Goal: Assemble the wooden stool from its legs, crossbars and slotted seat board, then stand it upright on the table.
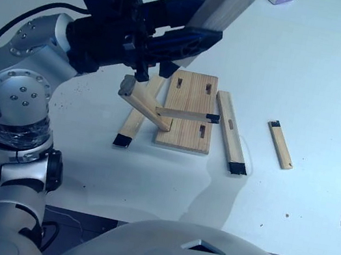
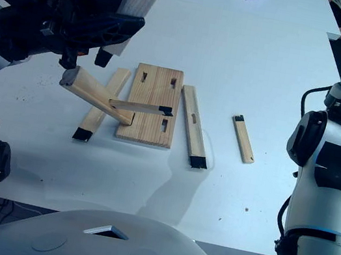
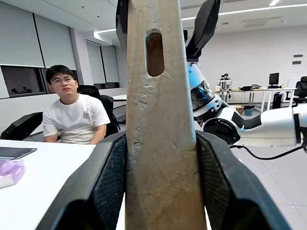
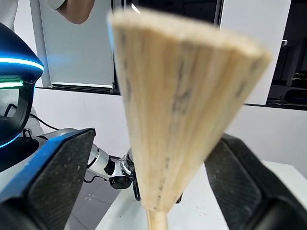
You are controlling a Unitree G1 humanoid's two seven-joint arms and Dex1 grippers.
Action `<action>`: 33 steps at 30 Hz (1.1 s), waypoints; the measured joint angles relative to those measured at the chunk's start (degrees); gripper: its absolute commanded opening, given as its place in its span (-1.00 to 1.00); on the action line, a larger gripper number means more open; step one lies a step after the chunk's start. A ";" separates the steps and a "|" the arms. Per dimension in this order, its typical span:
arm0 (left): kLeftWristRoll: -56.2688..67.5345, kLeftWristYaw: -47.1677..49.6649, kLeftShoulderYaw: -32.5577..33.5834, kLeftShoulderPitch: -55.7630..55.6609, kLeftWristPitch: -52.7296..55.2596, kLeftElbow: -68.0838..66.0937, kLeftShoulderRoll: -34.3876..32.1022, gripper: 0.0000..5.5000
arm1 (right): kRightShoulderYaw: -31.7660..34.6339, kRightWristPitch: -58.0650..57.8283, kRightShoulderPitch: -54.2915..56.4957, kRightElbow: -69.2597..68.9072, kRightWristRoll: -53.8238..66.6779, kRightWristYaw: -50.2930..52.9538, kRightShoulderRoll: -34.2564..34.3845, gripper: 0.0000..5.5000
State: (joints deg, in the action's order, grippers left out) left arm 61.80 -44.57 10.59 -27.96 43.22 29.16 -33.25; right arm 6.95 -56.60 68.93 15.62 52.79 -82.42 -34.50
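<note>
Left wrist view: the slotted leg (image 3: 160, 143) is clamped in the left hand (image 3: 165, 28); its slot (image 3: 155, 52) should be squared to the crossbar (image 1: 183, 114) end before pressing.

Gap between lying leg (image 1: 231, 130), short crossbar (image 1: 280, 144)

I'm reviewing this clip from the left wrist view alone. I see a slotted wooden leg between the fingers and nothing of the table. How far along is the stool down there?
Observer: The seat board lies flat on the table. A tilted leg stands at its near-left corner, leaning toward the robot's left.
Operator: Any crossbar on it?
Observer: A raised crossbar reaches from that leg over the board, with its black-tipped end toward the robot's right.
Operator: And the spare parts?
Observer: The left loose leg and right loose leg lie flat on either side of the board. A short crossbar lies farther right.
</note>
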 measured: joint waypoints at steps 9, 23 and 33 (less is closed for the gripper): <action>-2.74 -1.90 -1.69 2.21 -1.67 0.20 -0.91 -0.26 | 1.23 -2.48 -1.73 -2.90 1.30 7.37 3.20 0.13; -3.73 -2.48 -2.01 2.38 -2.43 -0.41 -0.98 -0.26 | 3.53 -6.31 -5.52 -6.43 4.09 13.72 4.67 -0.25; -6.63 -4.92 -2.89 3.89 -6.29 -2.64 -1.81 -0.13 | 3.62 -5.70 -7.81 -9.15 4.13 16.64 5.26 -0.26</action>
State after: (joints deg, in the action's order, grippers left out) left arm 55.18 -49.49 7.71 -24.07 36.93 26.52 -35.05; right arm 10.58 -62.30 61.12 6.47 56.92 -65.78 -29.24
